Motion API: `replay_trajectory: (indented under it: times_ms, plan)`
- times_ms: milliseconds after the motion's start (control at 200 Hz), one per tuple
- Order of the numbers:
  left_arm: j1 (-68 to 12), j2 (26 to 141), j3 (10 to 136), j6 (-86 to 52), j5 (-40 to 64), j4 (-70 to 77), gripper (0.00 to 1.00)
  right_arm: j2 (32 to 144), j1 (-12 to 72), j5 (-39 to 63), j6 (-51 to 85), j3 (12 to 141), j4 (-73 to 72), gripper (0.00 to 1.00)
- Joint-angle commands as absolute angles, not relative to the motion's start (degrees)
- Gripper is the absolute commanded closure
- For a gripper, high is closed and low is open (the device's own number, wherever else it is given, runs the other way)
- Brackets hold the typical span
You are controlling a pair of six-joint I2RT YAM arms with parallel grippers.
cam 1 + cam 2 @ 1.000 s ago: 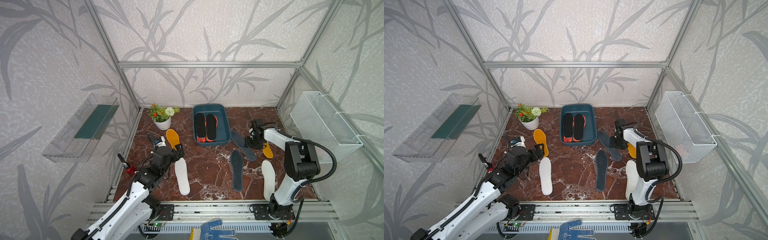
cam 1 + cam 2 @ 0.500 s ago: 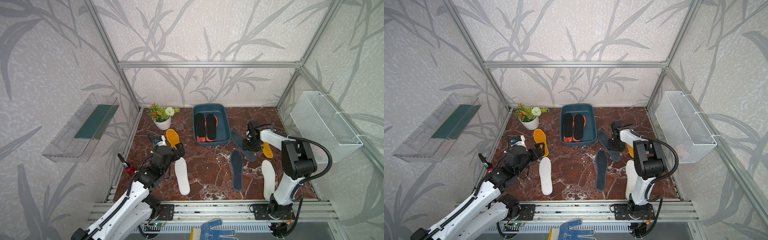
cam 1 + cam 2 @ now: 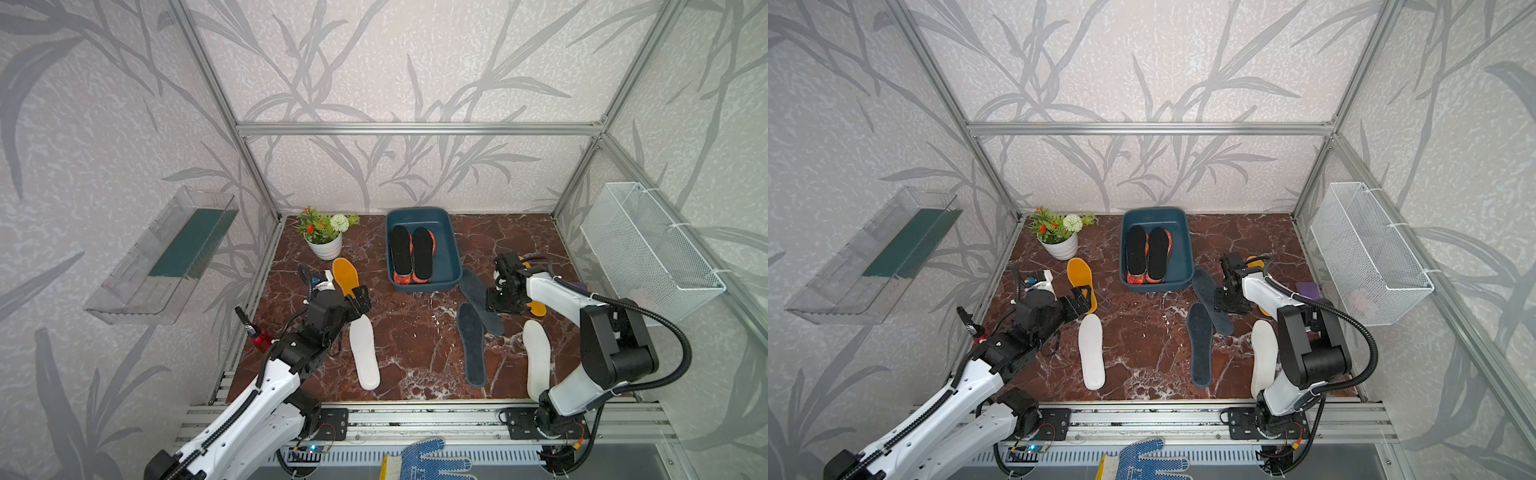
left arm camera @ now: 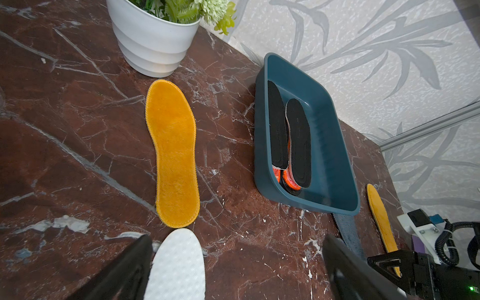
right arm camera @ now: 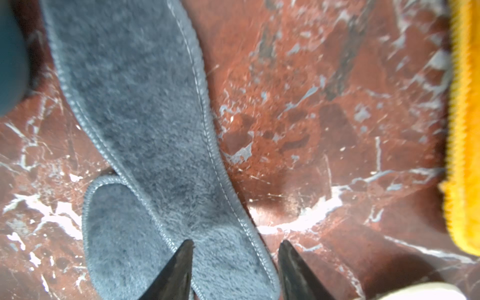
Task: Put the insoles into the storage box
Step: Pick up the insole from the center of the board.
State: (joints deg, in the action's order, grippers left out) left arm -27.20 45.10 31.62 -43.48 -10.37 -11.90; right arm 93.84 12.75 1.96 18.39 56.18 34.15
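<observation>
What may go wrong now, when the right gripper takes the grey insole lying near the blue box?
1. The right gripper straddles only one edge of the dark grey felt insole, which lies over the tip of a second grey felt insole; lifting may drag both.
2. The dark teal plastic storage box already holds two black insoles, so the next one may catch on its rim.

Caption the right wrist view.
Right tool part open astride the edge of a grey felt insole overlapping a second grey insole, yellow insole alongside.
</observation>
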Motion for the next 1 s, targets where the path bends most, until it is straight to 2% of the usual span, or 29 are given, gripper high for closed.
replay_trajectory:
  times_ms: [0,180,280,350,525,670,855,995]
  plan:
    - [-26.83,45.55,33.73,-42.70,-9.78,-10.81,0.01,95.40,12.74,1.94,17.96,56.51,34.53,0.46]
    - [-26.88,45.22,33.75,-42.89,-9.78,-10.85,0.01,97.46,14.03,3.35,18.06,55.46,32.99,0.47]
    - [-26.89,44.99,33.58,-43.14,-9.67,-10.86,0.01,99.33,14.72,3.16,19.08,55.14,32.95,0.51]
    - [-26.84,45.00,33.53,-43.14,-9.59,-10.95,0.01,100.00,14.94,3.16,20.31,54.53,32.46,0.60]
    - [-26.81,45.00,33.91,-43.06,-9.51,-10.90,0.01,99.95,15.04,1.72,22.62,53.95,32.05,1.00]
    - [-26.89,45.35,34.44,-42.89,-9.08,-10.56,0.01,98.16,15.03,0.26,23.66,53.65,32.00,1.00]
    - [-26.89,47.42,35.04,-43.95,-6.57,-7.78,0.01,87.16,15.24,-2.86,23.66,52.26,32.17,1.00]
    - [-26.85,51.41,37.31,-44.03,-0.46,-5.61,0.07,79.20,16.52,-5.66,23.12,51.52,34.18,1.00]
